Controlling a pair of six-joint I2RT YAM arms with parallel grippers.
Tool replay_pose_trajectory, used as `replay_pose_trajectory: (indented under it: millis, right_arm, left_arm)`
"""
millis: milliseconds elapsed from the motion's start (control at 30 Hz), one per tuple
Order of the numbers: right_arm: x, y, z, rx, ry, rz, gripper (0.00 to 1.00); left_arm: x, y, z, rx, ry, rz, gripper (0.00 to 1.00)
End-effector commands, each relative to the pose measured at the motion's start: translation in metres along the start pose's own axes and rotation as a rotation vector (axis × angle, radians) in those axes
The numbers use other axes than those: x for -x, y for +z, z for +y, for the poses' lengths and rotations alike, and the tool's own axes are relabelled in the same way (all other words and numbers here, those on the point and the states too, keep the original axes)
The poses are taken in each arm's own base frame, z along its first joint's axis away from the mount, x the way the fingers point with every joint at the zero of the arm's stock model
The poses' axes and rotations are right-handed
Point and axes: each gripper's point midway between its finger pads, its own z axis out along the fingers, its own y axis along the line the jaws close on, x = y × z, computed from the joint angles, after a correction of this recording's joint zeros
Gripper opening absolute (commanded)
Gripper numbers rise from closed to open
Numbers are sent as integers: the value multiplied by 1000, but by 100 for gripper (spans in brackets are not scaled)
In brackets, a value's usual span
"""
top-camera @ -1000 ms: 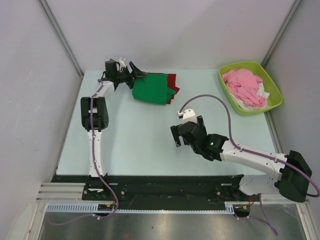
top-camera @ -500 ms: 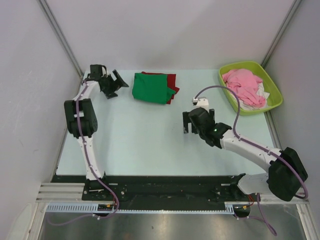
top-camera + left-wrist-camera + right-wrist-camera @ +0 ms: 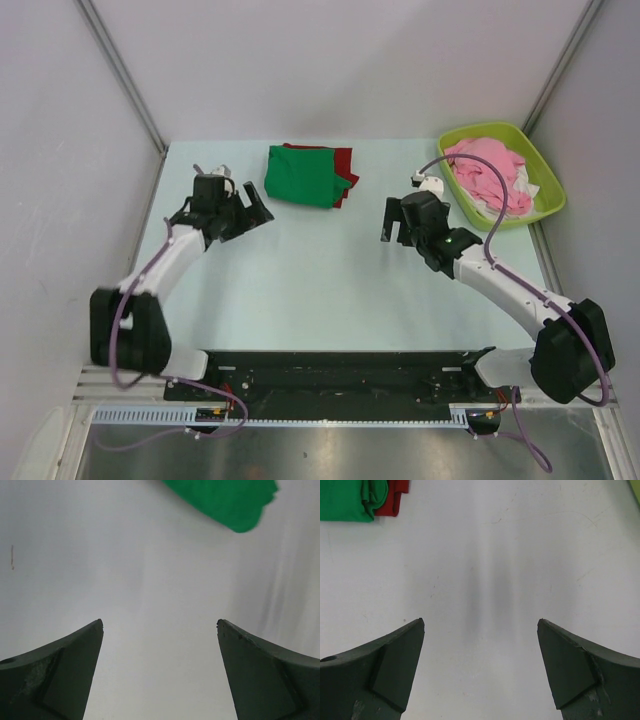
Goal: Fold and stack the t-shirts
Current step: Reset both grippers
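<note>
Top external view: the green shirt lies folded near the far edge of the desk, a little left of the middle. It rests on the red shirt, which shows only as a narrow strip along the green one's right side and far right corner. The two make one stack, flat on the desk.

The left claw hangs over the desk just left of the stack and a little nearer than it, clear of the cloth. Its jaws are spread wide and grasp nothing. The right claw is released too, jaws wide and empty. It sits right of the stack, between it and the bin, and touches neither.

The bin stands in the far right corner of the desk. It holds a pink garment heaped over a white cloth.

Left wrist view: the two jaws stand far apart over bare desk, slightly blurred. A rounded corner of the green shirt shows at the top, right of centre, well beyond the tips.

Right wrist view: the jaws are equally wide over bare desk. At the top left corner the green shirt shows its folded edge, and the red shirt pokes out just to its right, well away from the tips.
</note>
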Motion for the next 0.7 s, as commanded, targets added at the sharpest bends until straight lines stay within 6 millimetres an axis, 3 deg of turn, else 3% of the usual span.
replay_pose_trajectory:
  millis: [0,33,100,133,167,267,333,400,633,667]
  right_arm:
    - [27,-10,1,3,40,-59,100]
    - [31,-13,0,0,39,-74,100]
    - [41,-21,-2,7,48,-103,100]
    - [43,-22,-1,15,50,-106,100]
    - [50,-26,-1,15,57,-118,100]
    - [60,-33,-7,-7,66,-143,100]
    - [67,-37,-9,-7,67,-166,100]
    - [73,-40,-7,3,74,-179,100]
    - [71,-45,4,72,21,-130,100]
    - [73,-46,3,64,21,-139,100]
  left_arm:
    - [27,-75,-36,8,184,-291,100]
    - [27,-101,-51,-33,224,-351,100]
    - [27,-126,-50,-2,281,-420,100]
    - [19,-135,-59,-25,326,-434,100]
    - [23,-161,-60,-26,347,-517,100]
    - [13,-185,-52,-45,371,-589,100]
    - [1,-174,-40,-35,310,-565,100]
    - [-7,-168,-43,-56,404,-519,100]
    - [7,-173,-35,-7,378,-603,100]
    - [10,-176,-42,-40,367,-627,100]
